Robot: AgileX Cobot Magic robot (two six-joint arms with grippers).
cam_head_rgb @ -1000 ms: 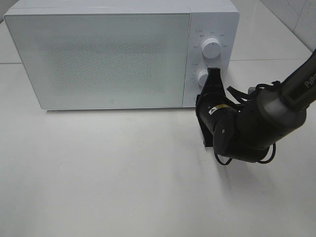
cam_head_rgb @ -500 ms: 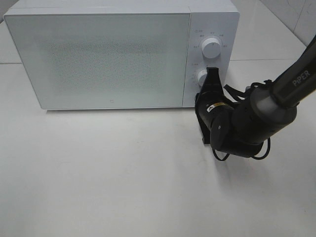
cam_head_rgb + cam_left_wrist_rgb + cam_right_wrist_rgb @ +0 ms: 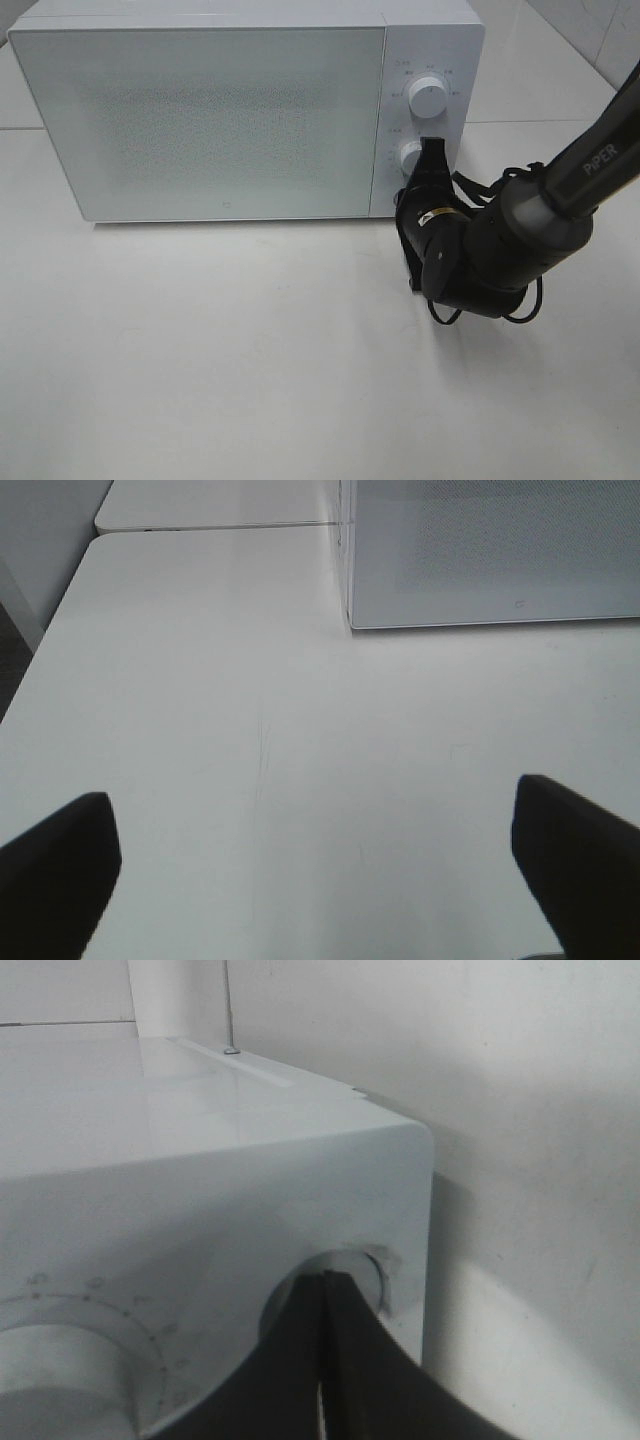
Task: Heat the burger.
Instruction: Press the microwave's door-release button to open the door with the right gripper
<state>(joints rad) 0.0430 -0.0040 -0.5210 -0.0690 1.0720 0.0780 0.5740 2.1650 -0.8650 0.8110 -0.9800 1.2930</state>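
white microwave (image 3: 220,120) at the back edge of the table (image 3: 200,380), door shut. no burger to see; likely inside. right gripper (image 3: 432,150) clenched tight, tips on the lower knob (image 3: 409,156), 1 of 2. step in hand: setting the time. next: turn it gently, no slipping. left gripper (image 3: 315,870) wide apart, holding nothing, over the smooth white top. pale tiled wall (image 3: 600,30) behind.

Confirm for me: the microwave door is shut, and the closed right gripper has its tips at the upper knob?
No: the right gripper is at the lower knob, not the upper one; the exterior high view shows it. The rest holds.
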